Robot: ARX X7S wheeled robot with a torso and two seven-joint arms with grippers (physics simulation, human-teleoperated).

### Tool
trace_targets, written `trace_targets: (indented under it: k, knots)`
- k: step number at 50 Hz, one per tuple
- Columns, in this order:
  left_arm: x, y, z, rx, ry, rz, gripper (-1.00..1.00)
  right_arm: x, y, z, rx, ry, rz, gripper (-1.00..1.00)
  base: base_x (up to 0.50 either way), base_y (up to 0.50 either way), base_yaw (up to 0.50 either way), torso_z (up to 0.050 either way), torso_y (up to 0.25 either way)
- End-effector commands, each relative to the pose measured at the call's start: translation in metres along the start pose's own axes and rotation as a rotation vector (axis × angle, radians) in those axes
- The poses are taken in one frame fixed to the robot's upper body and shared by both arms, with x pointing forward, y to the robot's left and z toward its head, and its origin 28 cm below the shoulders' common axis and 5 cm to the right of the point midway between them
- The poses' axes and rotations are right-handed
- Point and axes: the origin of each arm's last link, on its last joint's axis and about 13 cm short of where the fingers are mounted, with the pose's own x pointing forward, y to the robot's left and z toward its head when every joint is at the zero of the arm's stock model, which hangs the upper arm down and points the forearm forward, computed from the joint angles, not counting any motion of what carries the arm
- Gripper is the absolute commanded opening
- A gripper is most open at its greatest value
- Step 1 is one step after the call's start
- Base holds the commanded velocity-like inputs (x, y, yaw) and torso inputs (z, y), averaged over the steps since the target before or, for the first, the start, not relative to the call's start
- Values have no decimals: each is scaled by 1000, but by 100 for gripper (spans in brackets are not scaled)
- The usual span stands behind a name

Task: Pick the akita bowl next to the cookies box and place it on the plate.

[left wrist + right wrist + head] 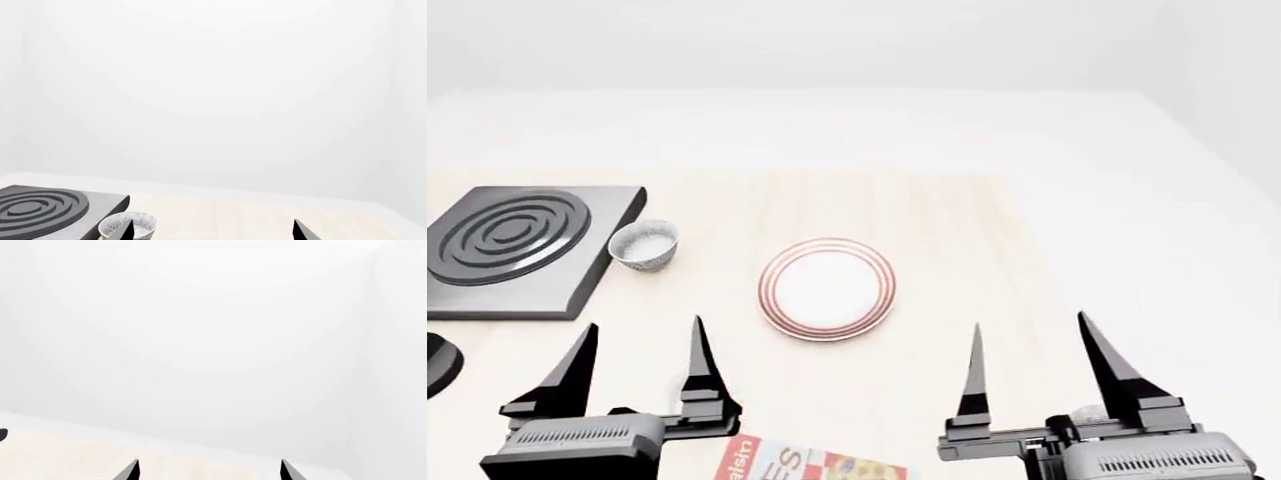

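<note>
Head view shows both grippers raised low in the picture, above the near edge of the wooden table (961,230), and both are empty. The left gripper (641,352) has its two dark fingers spread wide, with nothing between them; the right gripper (1030,352) is spread in the same way and holds nothing. The cookies box (807,462) lies flat at the near edge, between the two grippers, and only its top part with red lettering is seen. A small speckled patch just behind the right gripper's body is possibly the akita bowl (1088,412), close to the box, but it is mostly hidden, so I cannot be sure. Another speckled bowl (643,243) stands just beside the dark stove plate (514,245), well apart from the box, so I judge it is the twin and not the target. The plate (827,288) sits in the middle of the table, bare, so the placing is not yet done. In my judgement the task is at its start: the wide opening suits a grasp over a bowl rim. The risk is to take the wrong bowl.
</note>
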Motion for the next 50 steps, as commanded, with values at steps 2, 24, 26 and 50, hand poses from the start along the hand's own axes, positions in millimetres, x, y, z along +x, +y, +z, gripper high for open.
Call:
trace_targets:
  k: [2, 24, 26, 50]
  knots:
    - [1, 2, -3, 8, 3, -4, 100, 1, -2, 0, 2, 26, 5, 100, 0, 0, 0, 0, 0]
    - [4, -8, -4, -23, 7, -57, 100, 23, -95, 119, -121, 532, 109, 100, 0, 0, 0, 0, 0]
    - [5, -11, -3, -29, 7, -56, 100, 24, -106, 119, -80, 708, 175, 100, 0, 0, 0, 0, 0]
    - [13, -12, 0, -31, -13, -45, 100, 24, -149, 113, -19, 1345, 227, 100, 0, 0, 0, 0, 0]
